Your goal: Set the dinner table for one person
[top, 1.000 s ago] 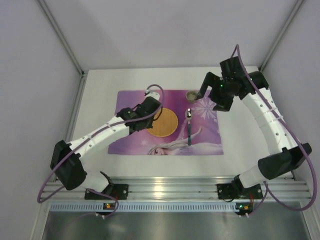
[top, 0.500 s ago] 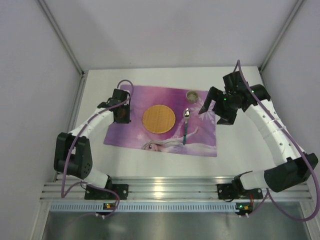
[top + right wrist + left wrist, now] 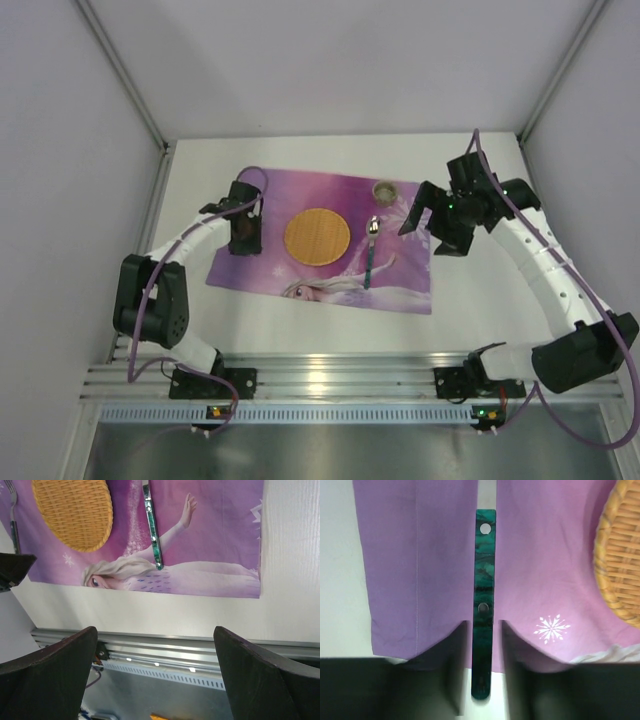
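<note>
Left pincer (image 3: 483, 625) swung left from plate (image 3: 317, 237), narrow astride fork handle (image 3: 485, 570) | right pincer (image 3: 155, 630) wide, empty

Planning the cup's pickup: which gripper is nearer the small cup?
Right. The right gripper hovers just right of the cup; the left gripper is at the far left side of the placemat.

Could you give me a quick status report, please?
Left pincer straddling fork handle, grip unclear. Right pincer open, empty. Dinner table: placemat, wicker plate, spoon, cup set. Nothing obstructing.
</note>
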Available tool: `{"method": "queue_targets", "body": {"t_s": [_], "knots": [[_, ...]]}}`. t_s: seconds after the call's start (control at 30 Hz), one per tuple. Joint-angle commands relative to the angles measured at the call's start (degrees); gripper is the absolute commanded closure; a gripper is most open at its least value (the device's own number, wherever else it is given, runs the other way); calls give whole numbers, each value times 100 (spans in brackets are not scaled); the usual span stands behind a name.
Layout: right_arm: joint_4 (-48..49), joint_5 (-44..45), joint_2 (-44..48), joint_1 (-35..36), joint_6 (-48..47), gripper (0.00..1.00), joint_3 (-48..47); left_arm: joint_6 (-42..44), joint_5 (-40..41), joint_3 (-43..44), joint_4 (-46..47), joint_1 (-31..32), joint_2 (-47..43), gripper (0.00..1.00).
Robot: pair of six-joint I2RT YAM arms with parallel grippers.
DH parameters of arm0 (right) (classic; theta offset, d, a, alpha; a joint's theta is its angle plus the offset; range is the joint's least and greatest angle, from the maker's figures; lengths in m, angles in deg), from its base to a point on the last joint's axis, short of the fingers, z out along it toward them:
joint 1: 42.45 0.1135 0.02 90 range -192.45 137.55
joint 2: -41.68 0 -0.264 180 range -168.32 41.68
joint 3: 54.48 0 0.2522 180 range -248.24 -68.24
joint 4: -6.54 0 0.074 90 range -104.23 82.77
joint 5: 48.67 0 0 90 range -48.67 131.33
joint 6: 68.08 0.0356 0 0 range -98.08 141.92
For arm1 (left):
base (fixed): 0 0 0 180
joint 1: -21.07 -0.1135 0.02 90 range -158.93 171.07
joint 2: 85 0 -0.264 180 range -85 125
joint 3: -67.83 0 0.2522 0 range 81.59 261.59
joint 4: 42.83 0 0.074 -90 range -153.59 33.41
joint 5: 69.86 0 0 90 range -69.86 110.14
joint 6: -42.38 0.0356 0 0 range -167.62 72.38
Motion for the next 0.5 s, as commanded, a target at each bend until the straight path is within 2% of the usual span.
{"method": "queue_targets", "body": {"t_s": [0.0, 0.13, 0.2, 0.47], "knots": [[252, -93, 223, -55, -130, 0, 95, -169, 233, -207, -246, -22, -56, 50], [305, -120, 258, -55, -218, 0, 349, -265, 312, -279, -246, -22, -30, 25], [383, -111, 319, -55, -279, 0, 525, -283, 330, -287, -246, -22, -4, 17], [1297, -331, 574, -55, -350, 0, 2212, -362, 356, 37, -202, -31, 128, 16]]}}
